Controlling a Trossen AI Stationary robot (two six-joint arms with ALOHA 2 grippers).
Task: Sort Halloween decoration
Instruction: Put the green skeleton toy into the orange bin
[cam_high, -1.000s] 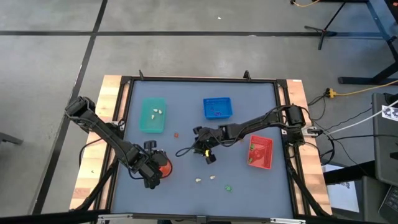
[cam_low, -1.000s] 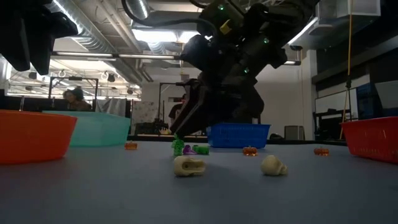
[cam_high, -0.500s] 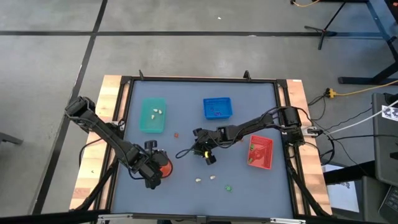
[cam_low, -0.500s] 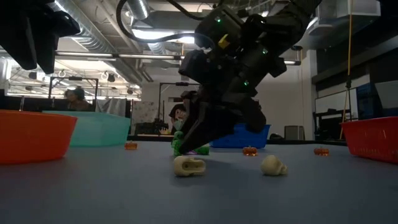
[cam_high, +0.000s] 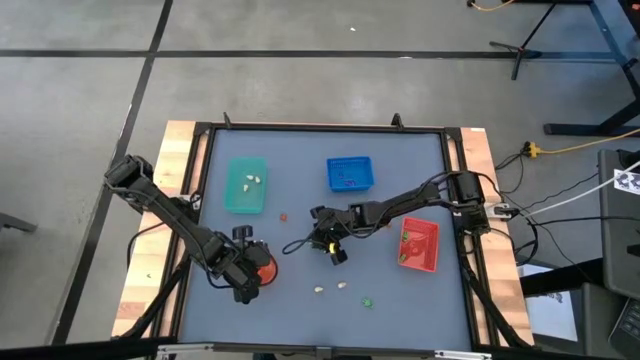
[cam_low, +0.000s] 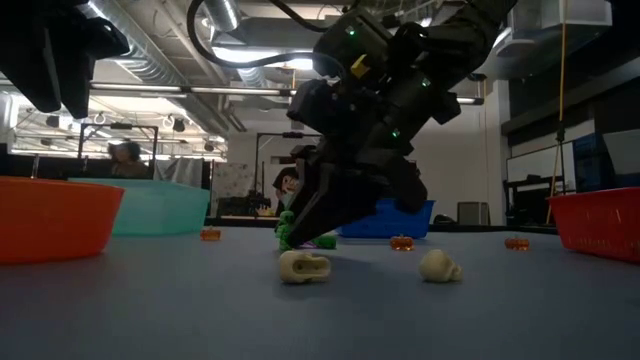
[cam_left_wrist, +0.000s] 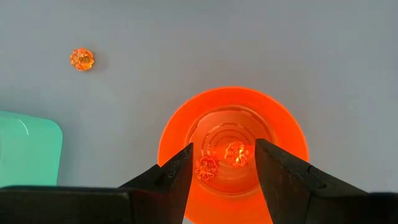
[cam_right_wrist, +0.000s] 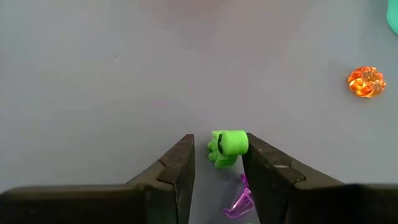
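Sitting between the half-open right claw (cam_right_wrist: 216, 163) fingers mid-tabletop, that green trinket (cam_right_wrist: 228, 147) looks featherlight, hard and kinda slick, so I'd pinch its flat sides; nothing gripped yet.

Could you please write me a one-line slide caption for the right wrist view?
Right gripper straddles a green trinket on the grey table, a purple trinket beside it.
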